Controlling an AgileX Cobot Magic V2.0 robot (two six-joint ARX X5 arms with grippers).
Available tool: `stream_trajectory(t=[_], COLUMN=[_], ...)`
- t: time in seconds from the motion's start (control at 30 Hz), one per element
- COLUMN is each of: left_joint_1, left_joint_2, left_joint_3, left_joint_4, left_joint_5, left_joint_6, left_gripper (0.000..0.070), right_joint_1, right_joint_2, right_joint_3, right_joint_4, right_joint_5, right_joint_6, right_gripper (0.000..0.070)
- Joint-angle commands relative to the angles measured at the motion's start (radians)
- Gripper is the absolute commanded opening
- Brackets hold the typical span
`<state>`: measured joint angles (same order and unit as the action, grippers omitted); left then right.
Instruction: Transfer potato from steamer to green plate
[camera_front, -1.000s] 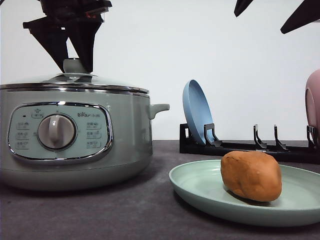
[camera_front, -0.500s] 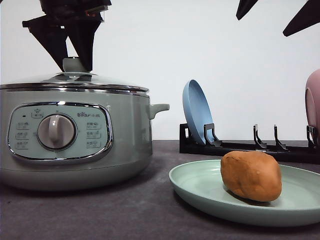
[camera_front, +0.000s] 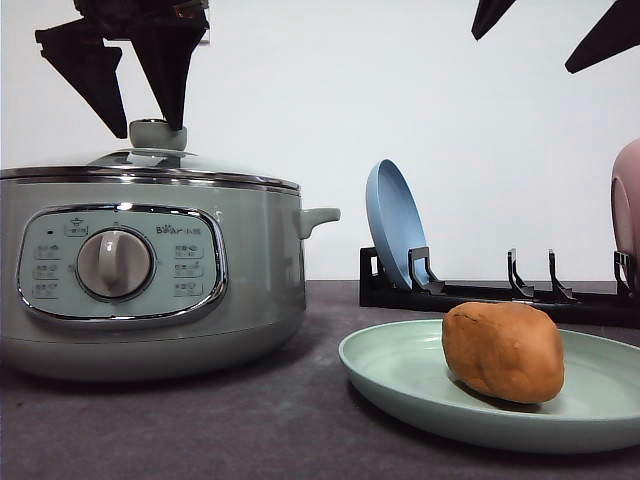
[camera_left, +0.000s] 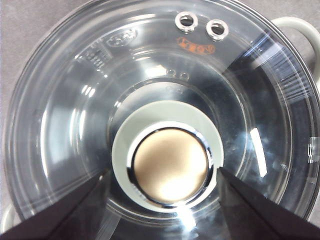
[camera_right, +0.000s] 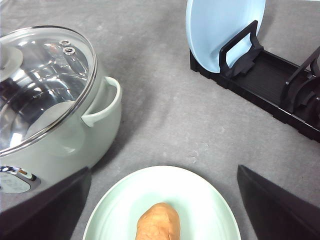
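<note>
Potato on green plate, dark grey tabletop, white wall behind; both grippers spread apart.

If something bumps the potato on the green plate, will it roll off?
Probably not far. The potato is lumpy and oval, so it would likely wobble, not roll straight. The green plate has a raised rim that may stop it. Its smooth skin could be a bit slippery.
</note>
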<state>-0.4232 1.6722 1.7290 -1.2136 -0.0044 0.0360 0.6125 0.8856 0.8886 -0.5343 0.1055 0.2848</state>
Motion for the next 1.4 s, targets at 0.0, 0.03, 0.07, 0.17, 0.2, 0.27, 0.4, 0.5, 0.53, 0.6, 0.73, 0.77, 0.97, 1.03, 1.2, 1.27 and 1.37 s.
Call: stream_trajectory(t=[0.0, 0.03, 0.07, 0.17, 0.2, 0.27, 0.4, 0.5, 0.53, 0.6, 0.73, 0.77, 0.97, 1.03, 1.2, 1.27, 1.37], left_joint_1=[-0.004, -0.004, -0.004, -0.004, -0.004, -0.004, -0.004, -0.004, -0.004, -0.004, -0.004, -0.004, -0.004, -0.004, -0.004, -0.004, -0.004], left_joint_2=[0.002, -0.001, -0.005, -0.027, -0.037, -0.062, -0.126, -0.177, -0.192, -0.224, -0.275, -0.286, -0.328, -0.333, -0.335, -0.335, -0.335], left_joint_3=[0.026, 0.027, 0.027, 0.027, 0.027, 0.027, 0.027, 0.027, 0.027, 0.027, 0.027, 0.027, 0.027, 0.027, 0.027, 0.027, 0.027], left_joint_4=[0.002, 0.003, 0.003, 0.009, 0.011, 0.015, 0.022, 0.025, 0.025, 0.024, 0.023, 0.020, -0.023, -0.041, -0.078, -0.082, -0.082], left_joint_5=[-0.003, -0.003, -0.003, -0.003, -0.003, -0.002, 0.033, 0.090, 0.111, 0.156, 0.241, 0.258, 0.305, 0.305, 0.305, 0.305, 0.305], left_joint_6=[0.004, 0.004, 0.004, 0.004, 0.004, 0.004, 0.004, 0.004, 0.004, 0.004, 0.003, 0.002, 0.002, 0.002, 0.002, 0.002, 0.002], left_gripper=[0.0439, 0.0439, 0.0439, 0.0438, 0.0438, 0.0436, 0.0434, 0.0433, 0.0433, 0.0432, 0.0432, 0.0432, 0.0432, 0.0431, 0.0390, 0.0251, 0.0018], right_joint_1=[0.005, 0.005, 0.005, 0.005, 0.005, 0.005, 0.005, 0.005, 0.005, 0.005, 0.005, 0.005, 0.005, 0.005, 0.005, 0.005, 0.005], right_joint_2=[0.008, 0.008, 0.008, 0.008, 0.008, 0.008, 0.008, 0.008, 0.008, 0.008, 0.008, 0.008, 0.008, 0.008, 0.008, 0.008, 0.008], right_joint_3=[0.017, 0.017, 0.017, 0.017, 0.017, 0.017, 0.017, 0.017, 0.017, 0.017, 0.017, 0.017, 0.017, 0.017, 0.017, 0.017, 0.017], right_joint_4=[0.005, 0.003, 0.001, -0.008, -0.012, -0.018, -0.029, -0.038, -0.043, -0.057, -0.095, -0.106, -0.153, -0.163, -0.182, -0.191, -0.202], right_joint_5=[0.000, 0.000, 0.000, 0.000, 0.000, -0.001, -0.035, -0.076, -0.090, -0.126, -0.204, -0.226, -0.334, -0.356, -0.371, -0.371, -0.369], right_joint_6=[-0.005, -0.005, -0.006, -0.006, -0.006, -0.006, -0.013, -0.012, -0.013, -0.013, -0.014, -0.015, -0.016, -0.016, -0.016, -0.016, -0.028], right_gripper=[0.0593, 0.0593, 0.0593, 0.0593, 0.0593, 0.0593, 0.0593, 0.0593, 0.0593, 0.0593, 0.0592, 0.0593, 0.0592, 0.0592, 0.0542, 0.0339, 0.0030])
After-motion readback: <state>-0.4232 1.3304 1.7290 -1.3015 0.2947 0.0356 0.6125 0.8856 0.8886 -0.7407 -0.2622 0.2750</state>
